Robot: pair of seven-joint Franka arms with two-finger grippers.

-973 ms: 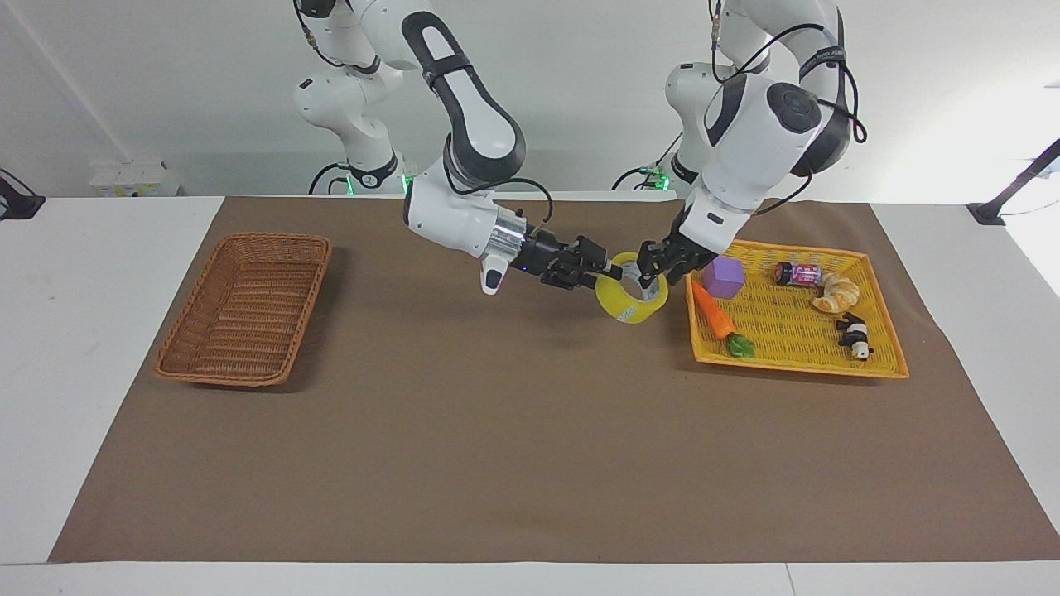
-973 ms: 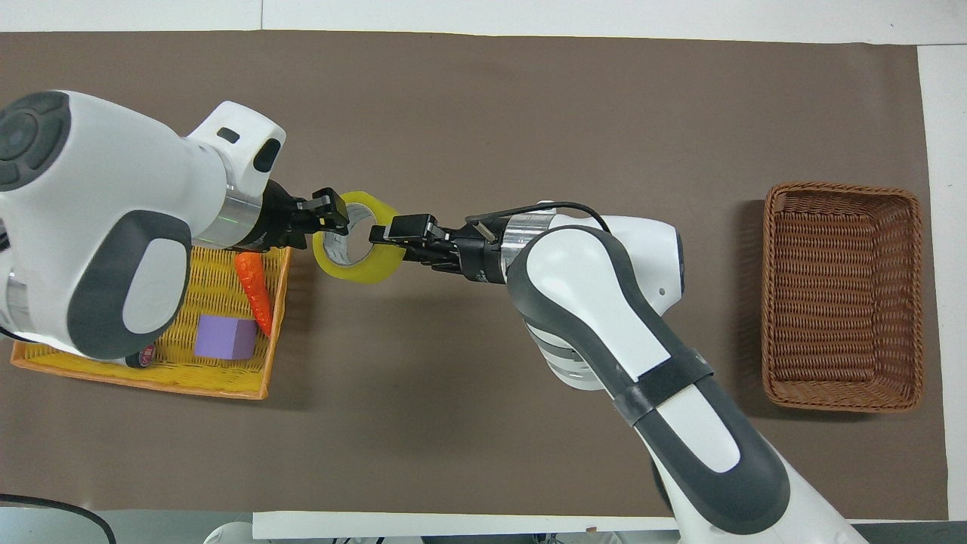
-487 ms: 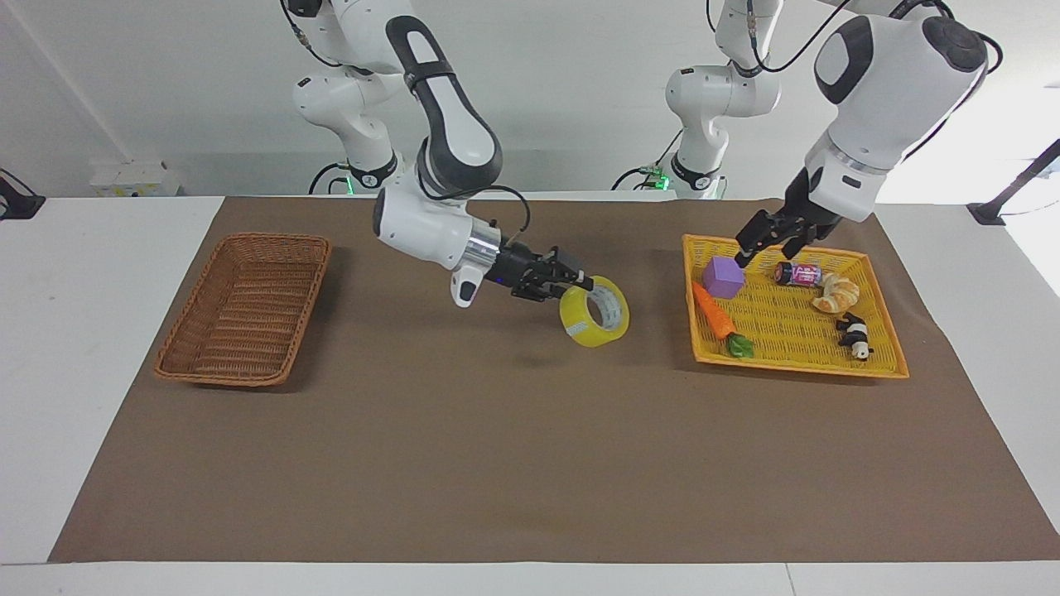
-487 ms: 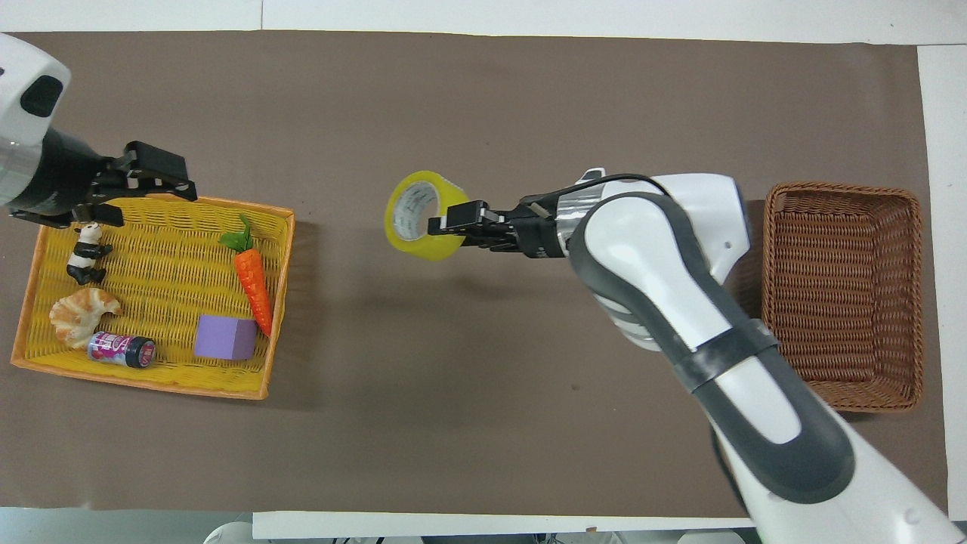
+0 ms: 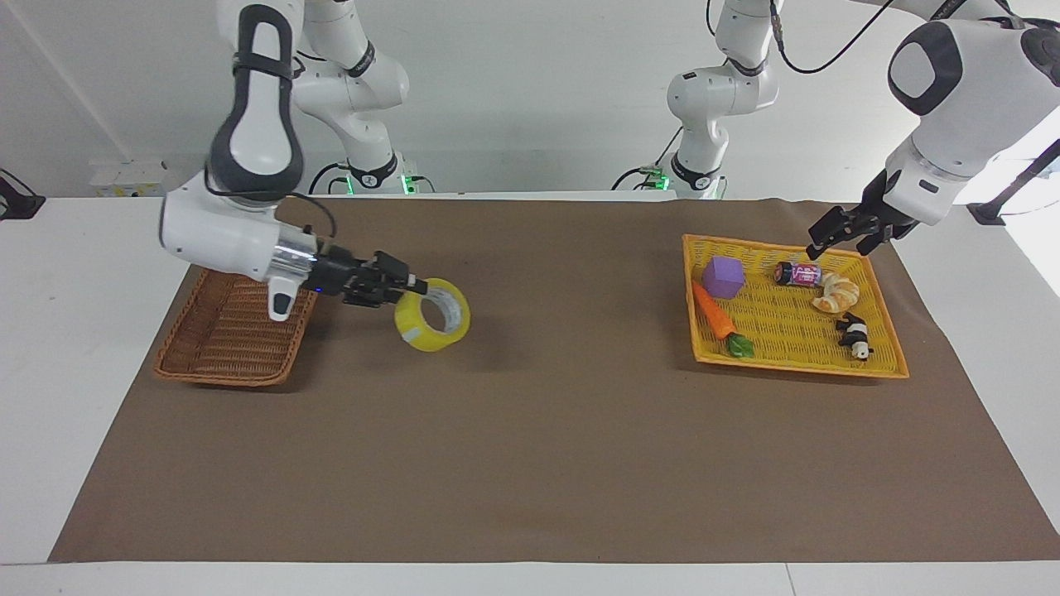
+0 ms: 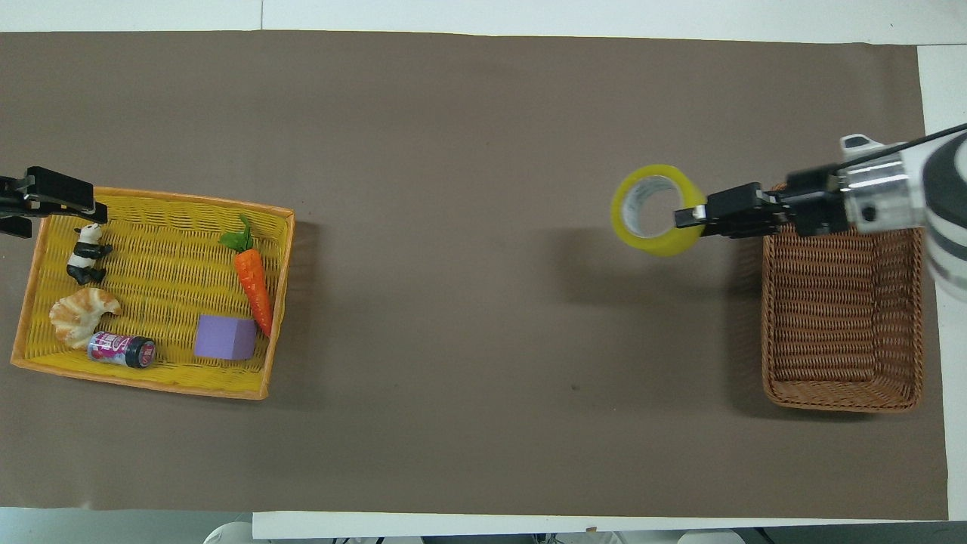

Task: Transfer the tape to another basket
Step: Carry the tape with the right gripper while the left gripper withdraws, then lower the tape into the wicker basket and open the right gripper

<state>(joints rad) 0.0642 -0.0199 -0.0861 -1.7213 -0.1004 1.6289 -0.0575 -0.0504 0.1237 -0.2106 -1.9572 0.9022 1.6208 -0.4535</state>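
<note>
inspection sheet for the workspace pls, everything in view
surface: white table under a brown mat.
job's things: tape in the air over the mat, beside the empty wicker basket.
clutter: yellow tray with carrot, purple block, can, croissant, panda.
grippers: right end effector shut on tape; left end effector open over the tray's edge.
cables: black cables on both arms.
surroundings: white wall.

One tape (image 5: 432,314), one basket (image 5: 217,356), one tray (image 5: 787,358), five toys (image 5: 723,276).
</note>
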